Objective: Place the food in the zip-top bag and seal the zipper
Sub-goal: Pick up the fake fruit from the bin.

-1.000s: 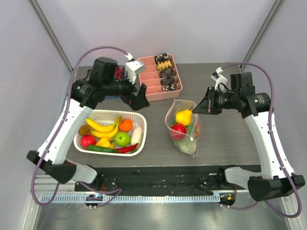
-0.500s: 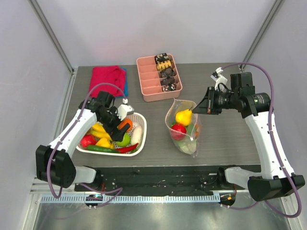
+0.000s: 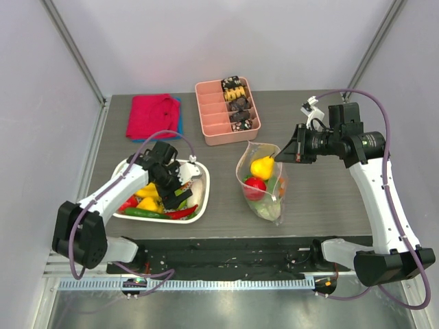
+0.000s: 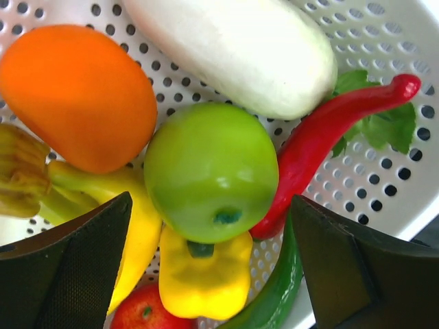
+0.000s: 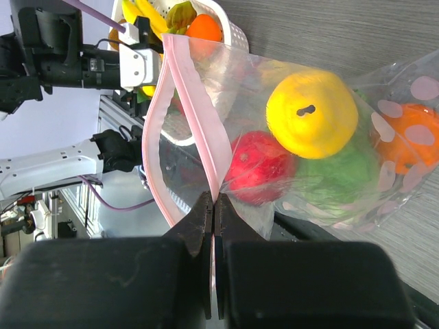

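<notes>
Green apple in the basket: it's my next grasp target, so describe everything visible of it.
The green apple is round, glossy, plastic-looking, its dark stem dimple facing the camera. It lies in the white basket on a yellow pepper, touching the orange, white vegetable and red chilli. The open left hand straddles it.

Round red toy fruit [image 4: 140, 312] cut off at the left wrist view's bottom edge, white perforated plastic basket [image 4: 384, 185] cropped by that view's edges, green leafy food [image 5: 329, 175] blurred inside clear dotted plastic bag [image 5: 405, 103].
</notes>
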`<act>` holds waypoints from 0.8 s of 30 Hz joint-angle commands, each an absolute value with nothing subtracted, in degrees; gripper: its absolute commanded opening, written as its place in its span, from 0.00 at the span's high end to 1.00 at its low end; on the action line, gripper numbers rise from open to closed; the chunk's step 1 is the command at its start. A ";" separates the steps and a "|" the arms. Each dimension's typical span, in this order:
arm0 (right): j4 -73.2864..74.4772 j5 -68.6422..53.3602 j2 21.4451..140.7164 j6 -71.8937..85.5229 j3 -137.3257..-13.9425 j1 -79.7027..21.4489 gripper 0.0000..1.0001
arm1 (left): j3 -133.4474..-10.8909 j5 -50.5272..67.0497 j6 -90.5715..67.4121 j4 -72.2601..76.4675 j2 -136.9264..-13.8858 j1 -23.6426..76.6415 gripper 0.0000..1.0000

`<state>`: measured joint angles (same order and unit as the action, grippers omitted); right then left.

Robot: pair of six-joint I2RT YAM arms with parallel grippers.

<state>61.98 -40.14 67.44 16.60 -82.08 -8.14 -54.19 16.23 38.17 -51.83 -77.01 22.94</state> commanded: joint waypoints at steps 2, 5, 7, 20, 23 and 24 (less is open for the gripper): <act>60.82 -40.61 67.24 16.87 -83.58 -8.00 0.99 | -52.73 13.98 38.06 -46.93 -79.62 24.43 0.06; 60.82 -40.52 67.32 16.70 -83.67 -8.09 0.99 | -52.21 12.48 38.14 -45.79 -81.03 24.43 0.09; 60.65 -40.52 67.41 16.70 -83.58 -8.09 0.99 | -52.03 12.22 38.06 -45.18 -81.12 24.43 0.13; 59.85 -40.69 67.50 16.70 -83.06 -8.09 0.99 | -73.89 19.77 29.37 -57.12 -73.30 24.52 0.43; 59.77 -40.87 67.68 16.87 -83.23 -8.09 0.99 | -83.74 25.65 22.10 -56.52 -74.79 24.52 0.44; 59.77 -40.87 67.68 16.87 -83.15 -8.09 0.99 | -85.85 27.23 19.62 -55.30 -75.23 24.61 0.44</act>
<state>61.73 -40.16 67.55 16.62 -82.08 -8.14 -76.60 18.68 29.74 -56.25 -75.26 24.40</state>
